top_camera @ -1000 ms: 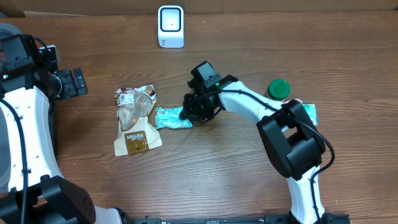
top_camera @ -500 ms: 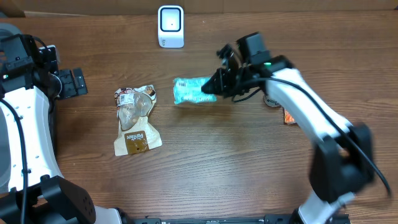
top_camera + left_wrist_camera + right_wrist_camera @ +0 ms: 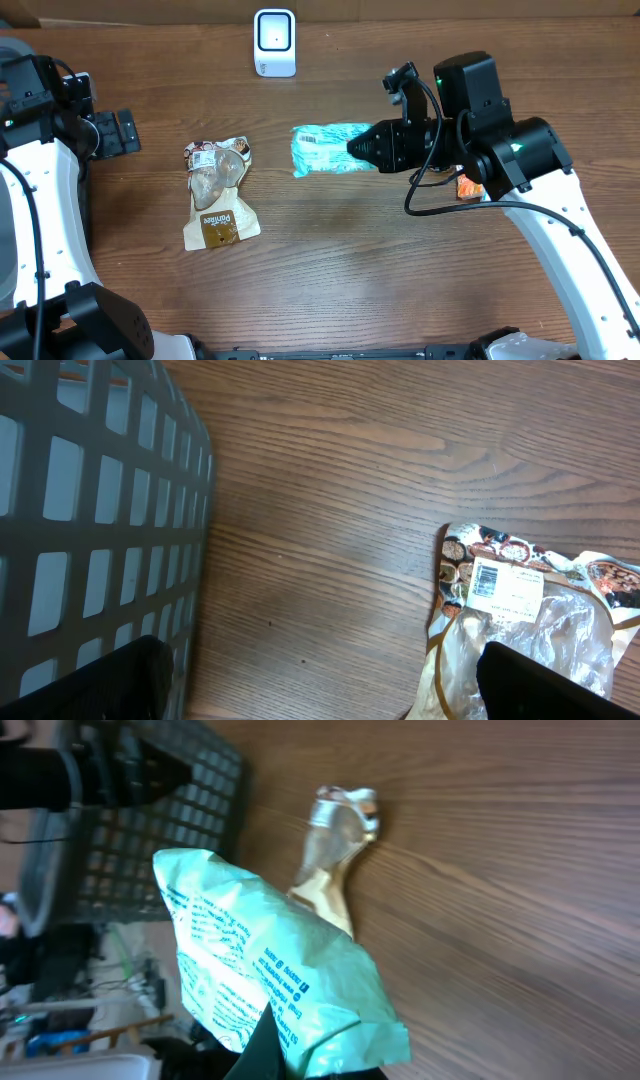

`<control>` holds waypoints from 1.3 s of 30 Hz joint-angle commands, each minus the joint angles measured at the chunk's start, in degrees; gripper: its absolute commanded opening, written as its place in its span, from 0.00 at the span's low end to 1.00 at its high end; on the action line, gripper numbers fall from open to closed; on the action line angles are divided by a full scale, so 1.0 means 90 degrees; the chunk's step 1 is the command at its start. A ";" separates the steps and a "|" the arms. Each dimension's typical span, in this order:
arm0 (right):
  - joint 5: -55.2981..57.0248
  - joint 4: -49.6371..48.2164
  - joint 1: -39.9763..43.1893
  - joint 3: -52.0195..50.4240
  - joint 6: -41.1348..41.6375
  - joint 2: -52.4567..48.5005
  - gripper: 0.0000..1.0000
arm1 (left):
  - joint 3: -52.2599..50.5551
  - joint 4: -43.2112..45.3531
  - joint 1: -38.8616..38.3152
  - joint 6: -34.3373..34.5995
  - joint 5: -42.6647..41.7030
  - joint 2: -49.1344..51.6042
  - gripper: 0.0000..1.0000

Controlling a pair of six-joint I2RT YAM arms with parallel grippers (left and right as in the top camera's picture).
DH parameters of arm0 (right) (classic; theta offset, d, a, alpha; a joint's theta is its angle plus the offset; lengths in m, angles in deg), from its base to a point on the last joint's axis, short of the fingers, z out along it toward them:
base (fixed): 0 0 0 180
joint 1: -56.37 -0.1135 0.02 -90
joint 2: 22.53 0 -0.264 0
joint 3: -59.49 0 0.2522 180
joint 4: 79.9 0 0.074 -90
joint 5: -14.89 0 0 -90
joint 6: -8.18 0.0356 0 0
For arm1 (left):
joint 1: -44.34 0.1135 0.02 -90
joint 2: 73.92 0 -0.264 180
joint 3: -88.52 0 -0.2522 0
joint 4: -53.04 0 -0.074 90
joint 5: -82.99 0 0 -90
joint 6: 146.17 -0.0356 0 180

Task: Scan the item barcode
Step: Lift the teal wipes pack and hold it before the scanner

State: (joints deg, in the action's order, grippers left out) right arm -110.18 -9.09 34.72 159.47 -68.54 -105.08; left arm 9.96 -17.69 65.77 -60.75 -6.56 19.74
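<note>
Wooden table (image 3: 330, 270) lies under right claw (image 3: 358, 150) clamping teal packet (image 3: 322, 150); left claw (image 3: 128, 131) spread wide.

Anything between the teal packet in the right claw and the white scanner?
No. In the overhead view only bare wooden table separates the teal packet from the white scanner.

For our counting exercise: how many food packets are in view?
2 plainly: the teal packet, held by the right gripper, and the brown packet lying on the table to its left. An orange edge beside the right arm may be a third, mostly hidden.
</note>
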 commanded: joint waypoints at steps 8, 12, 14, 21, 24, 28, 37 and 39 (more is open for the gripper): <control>0.2752 0.1107 -0.0573 0.3864 -0.0204 -0.2310 0.04 | -0.0024 0.0027 0.0058 0.0085 0.0039 -0.0034 0.99; 0.4714 0.0544 -0.0843 0.5251 -0.1013 -0.3582 0.04 | -0.0024 0.0027 0.0058 0.0085 0.0041 -0.0034 0.99; 0.5707 -0.0396 -0.0974 0.5287 -0.1586 -0.3980 0.04 | -0.0024 0.0027 0.0058 0.0085 0.0041 -0.0034 0.99; 0.6943 -0.3519 -0.1056 0.5212 -0.5068 -0.5438 0.04 | -0.0024 0.0027 0.0058 0.0085 0.0041 -0.0034 1.00; 0.6856 -0.4605 -0.1078 0.5209 -0.6339 -0.5935 0.04 | -0.0024 0.0029 0.0058 0.0085 0.0039 -0.0034 1.00; 0.6649 -0.5544 -0.1103 0.5209 -0.7762 -0.6501 0.04 | -0.0024 0.0027 0.0058 0.0085 0.0039 -0.0034 0.99; 0.6674 -0.6567 -0.1209 0.5207 -0.8750 -0.7278 0.04 | -0.0024 0.0027 0.0058 0.0085 0.0039 -0.0034 1.00; 0.6652 -0.6574 -0.1239 0.5207 -0.8990 -0.7310 0.04 | -0.0024 0.0027 0.0058 0.0085 0.0039 -0.0034 1.00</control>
State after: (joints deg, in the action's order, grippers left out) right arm -50.70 -66.96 24.36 205.08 -144.72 -171.19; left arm 9.96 -17.69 65.77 -60.75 -6.54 19.74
